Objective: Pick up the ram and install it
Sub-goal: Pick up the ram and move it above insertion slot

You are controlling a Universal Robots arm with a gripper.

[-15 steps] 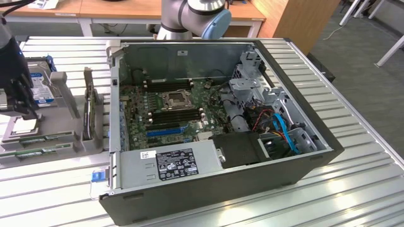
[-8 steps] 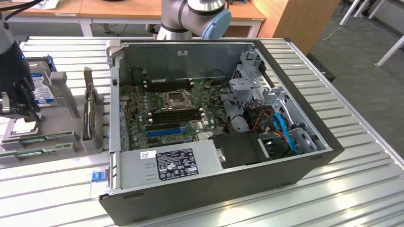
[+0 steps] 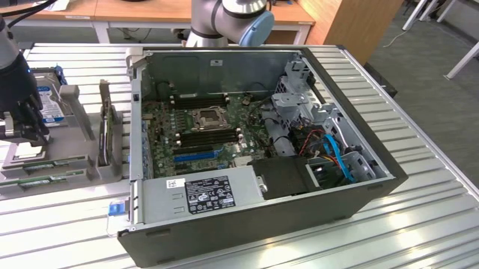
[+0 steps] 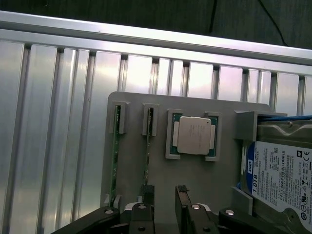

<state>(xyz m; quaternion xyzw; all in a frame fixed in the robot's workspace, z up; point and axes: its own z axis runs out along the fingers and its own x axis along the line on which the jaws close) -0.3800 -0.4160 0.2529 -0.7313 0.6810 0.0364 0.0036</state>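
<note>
Two green ram sticks stand on edge in slots of a grey holder (image 4: 224,161), one ram (image 4: 147,146) nearer my gripper and another ram (image 4: 115,156) beside it. In the exterior view the rams (image 3: 46,164) lie at the holder's front, on the exterior view's left. My gripper (image 4: 165,195) hovers above the holder with its dark fingers (image 4: 181,197) apart and nothing between them. One finger sits just over the end of the nearer ram. In the exterior view the gripper (image 3: 24,134) hangs left of the open computer case (image 3: 359,196), whose motherboard (image 3: 202,120) shows dark memory slots.
A processor chip (image 4: 194,135) lies in a recess of the holder, next to a hard drive (image 4: 285,180) with a blue-white label. A dark expansion card (image 3: 107,129) stands upright in the holder, at its end nearest the case. Everything rests on a ribbed aluminium table (image 3: 419,224).
</note>
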